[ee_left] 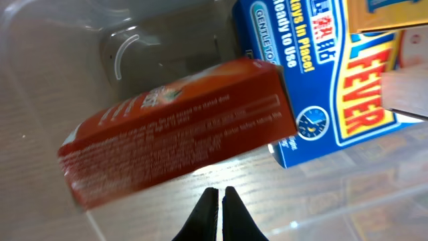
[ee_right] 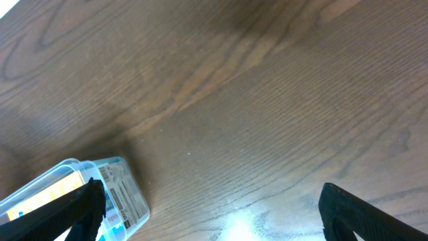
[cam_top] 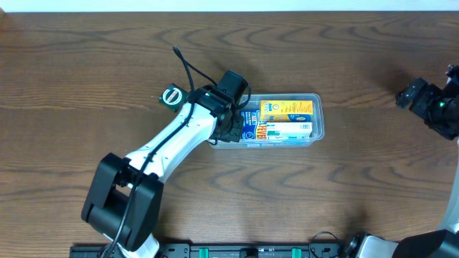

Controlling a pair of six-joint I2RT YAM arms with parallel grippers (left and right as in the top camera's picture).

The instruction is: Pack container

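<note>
The clear container [cam_top: 320,122] lies at the table's middle, its rim and wall [ee_left: 40,73] also showing in the left wrist view. Inside are a yellow box [cam_top: 287,109], a blue and white box [cam_top: 283,131] and, at the left end, an orange-red box [ee_left: 180,130] lying tilted beside the blue box [ee_left: 301,73]. My left gripper [cam_top: 231,131] reaches into the container's left end; its tips [ee_left: 219,193] are shut just short of the orange-red box, with nothing between them. My right gripper [ee_right: 210,204] hangs open over bare wood at the far right [cam_top: 430,104]; the container [ee_right: 127,194] is to its left.
The wooden table [cam_top: 358,186] surrounds the container on all sides. The left arm's white link [cam_top: 168,140] slants from its base [cam_top: 122,204] at the front left to the container. The right arm's base [cam_top: 401,247] sits at the front right.
</note>
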